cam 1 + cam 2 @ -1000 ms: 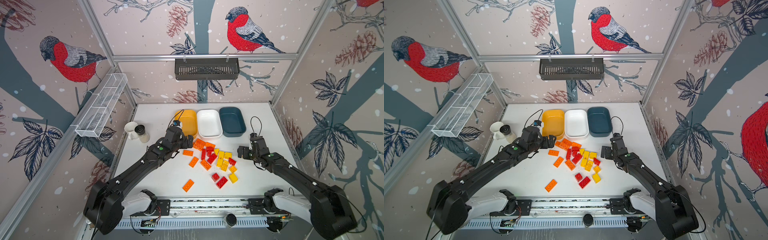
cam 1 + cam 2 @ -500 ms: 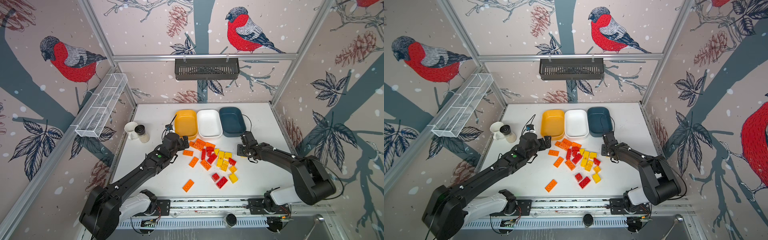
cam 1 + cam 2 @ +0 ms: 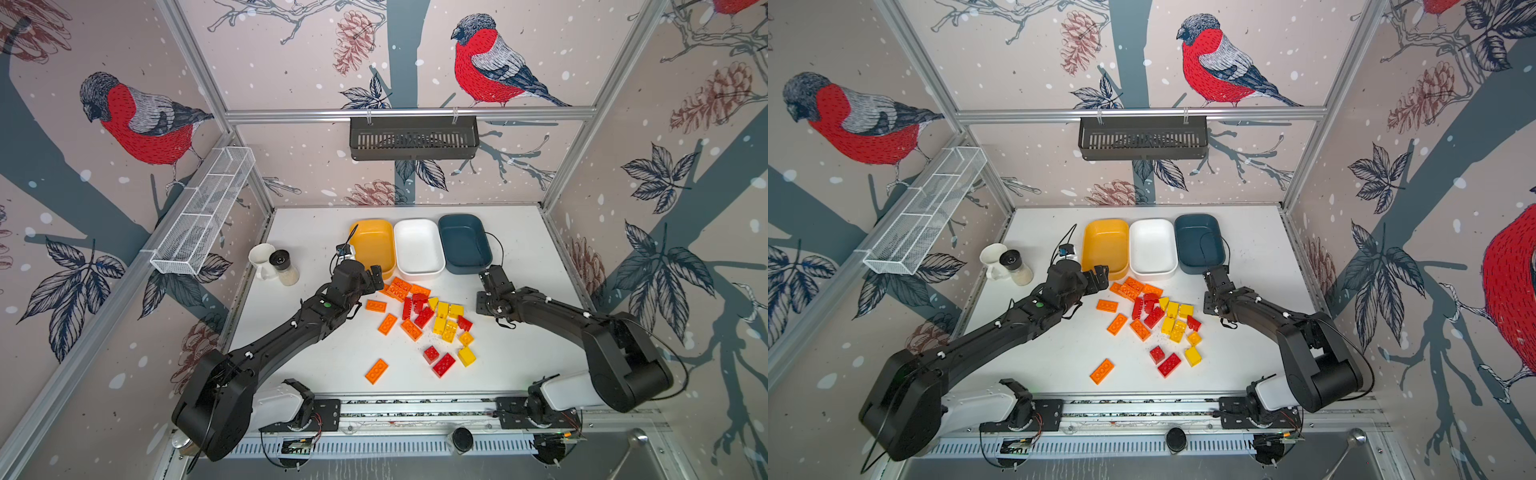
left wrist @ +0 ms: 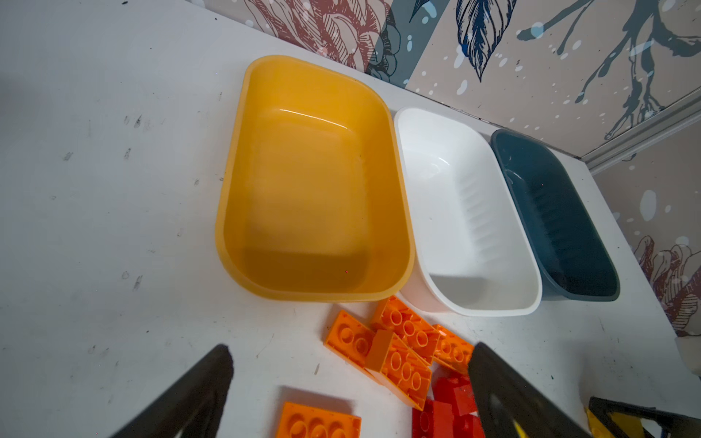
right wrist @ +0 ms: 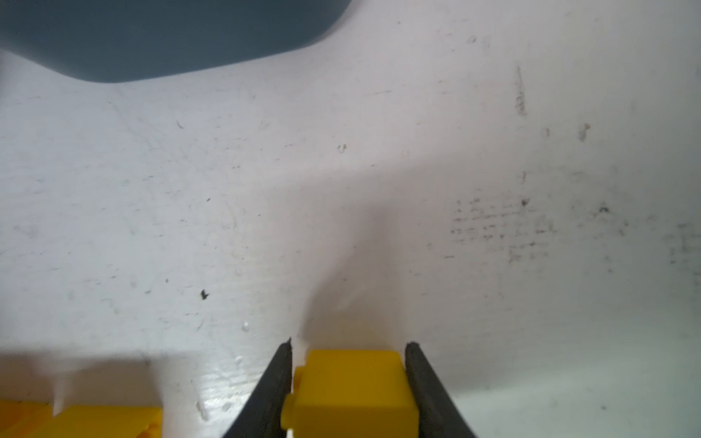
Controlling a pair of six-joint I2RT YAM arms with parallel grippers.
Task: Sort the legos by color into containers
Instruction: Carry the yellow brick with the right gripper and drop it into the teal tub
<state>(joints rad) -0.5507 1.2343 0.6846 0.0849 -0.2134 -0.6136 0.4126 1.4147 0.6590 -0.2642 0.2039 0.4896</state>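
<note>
Right claw [image 5: 351,343]: jaws drawn in from wide, now clamping one yellow brick [image 5: 352,390]; teal tub [image 5: 151,38] ahead of it. First sort apparently begun. Left claw [image 4: 351,347]: wide, empty.

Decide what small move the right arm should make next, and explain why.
Probably lift the right pincer straight up a little. Its fingers sit against both sides of a small yellow plastic brick close to the white table, so the grip looks ready. The dark teal rounded plastic tub sits close by, and raising first should clear any tub rim.
</note>
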